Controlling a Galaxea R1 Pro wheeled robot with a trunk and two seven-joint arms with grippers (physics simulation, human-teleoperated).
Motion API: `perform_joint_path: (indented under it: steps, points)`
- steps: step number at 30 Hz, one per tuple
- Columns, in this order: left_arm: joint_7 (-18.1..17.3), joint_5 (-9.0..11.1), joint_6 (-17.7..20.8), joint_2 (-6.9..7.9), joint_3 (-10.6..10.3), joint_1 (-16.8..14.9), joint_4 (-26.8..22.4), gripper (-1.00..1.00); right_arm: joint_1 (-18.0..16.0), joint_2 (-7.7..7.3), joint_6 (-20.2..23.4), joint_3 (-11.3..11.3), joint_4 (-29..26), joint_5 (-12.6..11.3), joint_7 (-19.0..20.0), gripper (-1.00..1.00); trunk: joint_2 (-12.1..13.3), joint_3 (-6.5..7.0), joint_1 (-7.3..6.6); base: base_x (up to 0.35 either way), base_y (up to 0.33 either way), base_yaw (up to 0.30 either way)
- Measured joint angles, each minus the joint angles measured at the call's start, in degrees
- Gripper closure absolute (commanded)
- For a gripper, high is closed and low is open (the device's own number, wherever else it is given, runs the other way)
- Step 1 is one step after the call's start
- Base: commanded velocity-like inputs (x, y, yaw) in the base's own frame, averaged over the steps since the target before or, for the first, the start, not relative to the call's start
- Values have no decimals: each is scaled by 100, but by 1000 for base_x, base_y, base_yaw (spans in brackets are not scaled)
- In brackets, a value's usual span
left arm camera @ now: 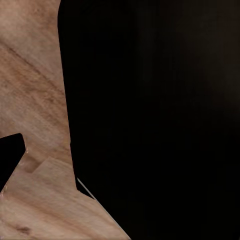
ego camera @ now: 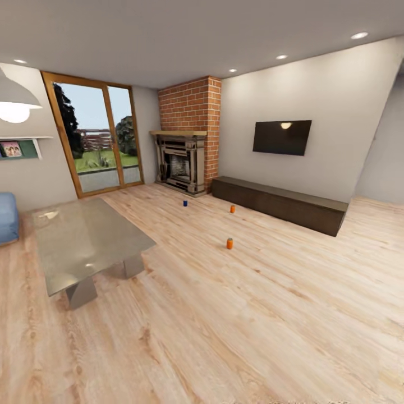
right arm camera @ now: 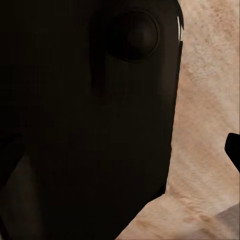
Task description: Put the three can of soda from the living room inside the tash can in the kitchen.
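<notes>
Three cans of soda stand upright on the wooden floor of the living room in the head view. A dark blue can (ego camera: 185, 203) is nearest the fireplace, an orange can (ego camera: 232, 209) stands to its right near the bench, and a second orange can (ego camera: 229, 243) stands closer to me. The tash can and the kitchen are out of view. Each wrist view looks past a dark part of my own body to the floor, with one small dark tip (left arm camera: 10, 157) (right arm camera: 233, 150) at the picture's edge. Whether either gripper is open or shut cannot be told from this.
A glass-top coffee table (ego camera: 84, 241) stands at the left, with a blue sofa (ego camera: 8, 217) behind it. A brick fireplace (ego camera: 180, 163) is at the back. A long dark bench (ego camera: 280, 203) runs under the wall TV (ego camera: 281, 137). Open wooden floor lies between me and the cans.
</notes>
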Motion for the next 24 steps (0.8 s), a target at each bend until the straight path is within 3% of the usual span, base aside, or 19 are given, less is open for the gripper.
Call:
perform_joint_path:
  steps: [8, 18, 24]
  points:
    - [0, -10, -59, -2, 0, 0, -20, -100, 0, 2, -6, 0, 0, 6, 0, -100, 0, 0, 0, 225, 211, -270]
    - [0, -19, -87, -8, 0, 0, -35, -100, 0, 7, -9, 15, 5, 9, -5, -100, 0, 0, 0, 337, 16, -48]
    - [0, -20, -88, -14, 0, 0, -42, -100, 0, 7, -7, 11, 2, 9, -2, -100, 0, 0, 0, 342, -70, -181]
